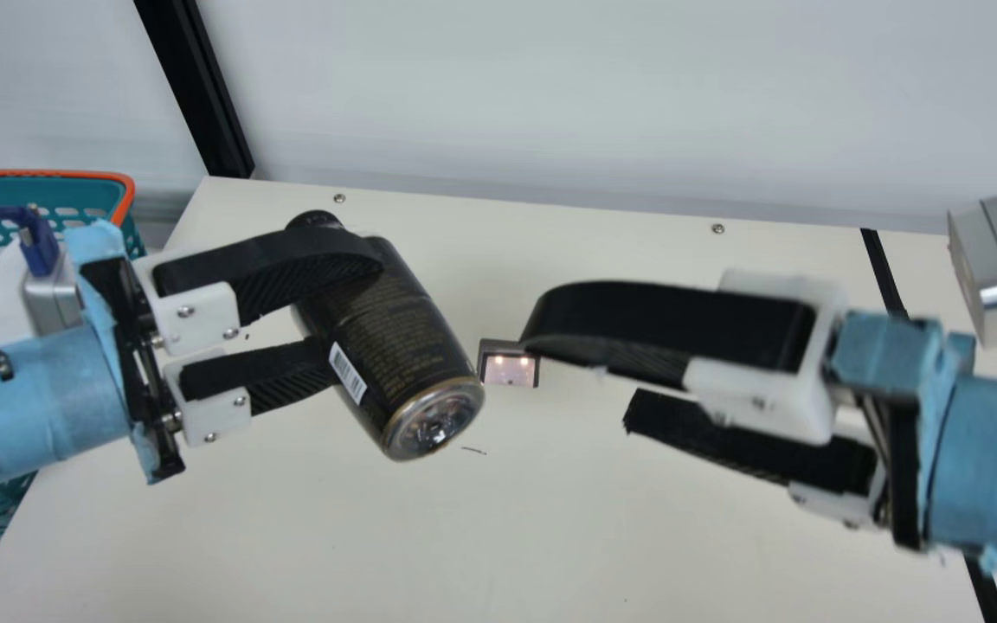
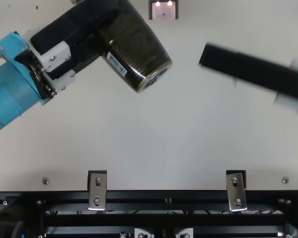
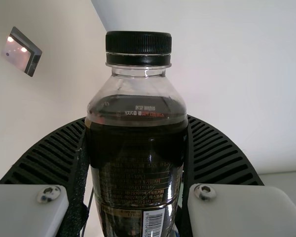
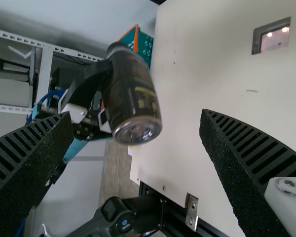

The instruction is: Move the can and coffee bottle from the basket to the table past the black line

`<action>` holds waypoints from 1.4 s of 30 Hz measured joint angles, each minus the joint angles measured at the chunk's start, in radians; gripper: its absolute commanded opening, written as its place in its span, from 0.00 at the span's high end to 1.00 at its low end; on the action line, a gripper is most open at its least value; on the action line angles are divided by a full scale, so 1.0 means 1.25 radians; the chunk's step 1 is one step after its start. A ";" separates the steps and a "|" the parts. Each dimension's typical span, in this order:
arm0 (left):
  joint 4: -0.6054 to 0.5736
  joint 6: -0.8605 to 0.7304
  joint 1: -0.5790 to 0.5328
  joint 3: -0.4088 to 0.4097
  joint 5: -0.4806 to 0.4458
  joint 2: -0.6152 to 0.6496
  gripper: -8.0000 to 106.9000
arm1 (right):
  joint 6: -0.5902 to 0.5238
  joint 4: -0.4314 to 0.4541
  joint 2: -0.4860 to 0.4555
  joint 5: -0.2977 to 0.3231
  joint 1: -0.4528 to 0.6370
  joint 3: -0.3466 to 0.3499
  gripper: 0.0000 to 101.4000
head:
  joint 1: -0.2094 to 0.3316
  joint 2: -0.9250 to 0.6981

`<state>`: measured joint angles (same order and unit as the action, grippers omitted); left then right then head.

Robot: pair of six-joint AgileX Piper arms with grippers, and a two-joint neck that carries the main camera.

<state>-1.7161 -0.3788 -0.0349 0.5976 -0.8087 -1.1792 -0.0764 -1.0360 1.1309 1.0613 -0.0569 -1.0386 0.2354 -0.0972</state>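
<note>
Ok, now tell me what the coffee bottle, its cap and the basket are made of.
The coffee bottle looks like glossy clear plastic, though glass is possible: dark liquid shows through its see-through shoulder. The cap seems to be black plastic, with fine moulded ridges. The basket is probably moulded plastic, teal with an orange rim, its wall pierced by regular rounded holes.
</note>
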 measured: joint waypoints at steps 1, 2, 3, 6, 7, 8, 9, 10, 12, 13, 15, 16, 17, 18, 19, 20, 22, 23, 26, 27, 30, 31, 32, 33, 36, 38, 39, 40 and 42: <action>0.000 0.000 0.000 0.000 0.000 0.000 0.84 | -0.014 -0.005 0.019 0.011 0.020 -0.011 0.00 | 0.000 0.000; 0.000 0.000 0.000 0.000 0.000 0.000 0.84 | -0.027 -0.007 0.038 0.021 0.036 -0.019 0.00 | 0.000 0.000; 0.000 0.000 0.000 0.000 0.000 0.000 0.84 | -0.035 -0.010 0.056 0.033 0.051 -0.028 0.00 | 0.000 0.000; 0.000 0.000 0.000 0.000 0.000 0.000 0.84 | -0.060 -0.045 0.112 0.066 0.088 -0.050 0.00 | 0.000 0.000; 0.000 0.000 0.000 0.000 0.000 0.000 0.84 | -0.067 -0.058 0.131 0.083 0.100 -0.055 0.00 | 0.000 0.000; 0.000 0.000 0.000 0.000 0.000 0.000 0.84 | -0.070 -0.070 0.142 0.096 0.106 -0.055 0.00 | 0.000 0.000; 0.000 0.000 0.000 0.000 0.000 0.000 0.84 | -0.073 -0.091 0.163 0.114 0.110 -0.052 0.00 | 0.000 0.000; 0.000 0.000 0.000 0.000 0.000 0.000 0.84 | -0.074 -0.103 0.173 0.120 0.108 -0.047 0.00 | 0.000 0.000; 0.000 0.000 0.000 0.000 0.000 0.000 0.84 | -0.077 -0.125 0.198 0.122 0.086 -0.035 0.00 | 0.000 0.000; 0.000 0.000 0.000 0.000 0.000 0.000 0.84 | -0.077 -0.126 0.202 0.120 0.074 -0.034 0.00 | 0.000 0.000; 0.000 0.000 0.000 0.000 0.000 0.000 0.84 | -0.077 -0.131 0.202 0.125 0.070 -0.034 0.00 | 0.000 0.000; 0.000 0.000 0.000 0.000 0.000 0.000 0.84 | -0.077 -0.132 0.202 0.124 0.070 -0.034 0.00 | 0.000 0.000; 0.000 0.000 0.000 0.000 0.000 0.000 0.84 | -0.077 -0.130 0.202 0.121 0.070 -0.034 0.00 | 0.000 0.000; 0.000 0.000 0.000 0.000 0.000 0.000 0.84 | -0.077 -0.131 0.204 0.121 0.070 -0.034 0.00 | 0.000 0.000; 0.000 0.000 0.000 0.000 0.000 0.000 0.84 | -0.077 -0.131 0.204 0.121 0.070 -0.034 0.00 | 0.000 0.004; 0.000 0.000 0.000 0.000 0.000 0.000 0.84 | -0.077 -0.132 0.204 0.121 0.070 -0.034 0.00 | 0.000 0.000; 0.000 0.000 0.000 0.000 0.000 0.000 0.84 | -0.077 -0.132 0.206 0.121 0.070 -0.035 0.00 | 0.000 0.004; 0.000 0.000 0.000 0.000 0.000 0.000 0.84 | -0.077 -0.132 0.207 0.120 0.069 -0.035 0.00 | 0.000 0.000; 0.000 0.000 0.000 0.000 0.000 0.000 0.84 | -0.079 -0.138 0.215 0.116 0.059 -0.032 0.00 | 0.000 0.000; 0.000 0.000 0.000 0.000 0.000 0.000 0.84 | -0.080 -0.141 0.218 0.112 0.053 -0.028 0.00 | 0.000 0.000; 0.006 0.008 0.000 0.004 0.000 0.002 0.84 | -0.083 -0.148 0.224 0.107 0.037 -0.021 0.00 | 0.000 0.000; 0.008 0.012 0.001 0.005 -0.002 0.002 0.84 | -0.083 -0.154 0.227 0.101 0.029 -0.017 0.00 | 0.000 0.000; 0.008 0.014 0.001 0.005 -0.002 0.002 0.84 | -0.083 -0.157 0.227 0.098 0.023 -0.015 0.00 | 0.000 0.000; 0.005 0.018 0.002 0.006 -0.003 0.000 0.84 | -0.083 -0.163 0.229 0.090 0.013 -0.012 0.00 | 0.000 0.000; -0.007 0.025 0.004 0.009 -0.011 -0.007 0.84 | -0.088 -0.179 0.232 0.077 -0.008 -0.005 0.00 | 0.000 0.000; -0.018 0.029 0.003 0.011 -0.012 -0.014 0.84 | -0.091 -0.192 0.235 0.071 -0.021 0.000 0.00 | -0.004 0.004; -0.022 0.030 0.001 0.012 -0.012 -0.018 0.84 | -0.093 -0.199 0.235 0.066 -0.029 0.003 0.00 | 0.000 0.000; -0.022 0.036 0.001 0.015 -0.015 -0.019 0.84 | -0.094 -0.206 0.235 0.064 -0.032 0.003 0.00 | 0.000 0.004; -0.024 0.050 0.003 0.022 -0.017 -0.023 0.84 | -0.095 -0.222 0.235 0.056 -0.042 0.006 0.00 | 0.000 0.000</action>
<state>-1.7457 -0.3157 -0.0315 0.6247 -0.8299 -1.2076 -0.1950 -1.3134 1.4252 1.1316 -0.1089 -1.0305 0.2354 -0.0972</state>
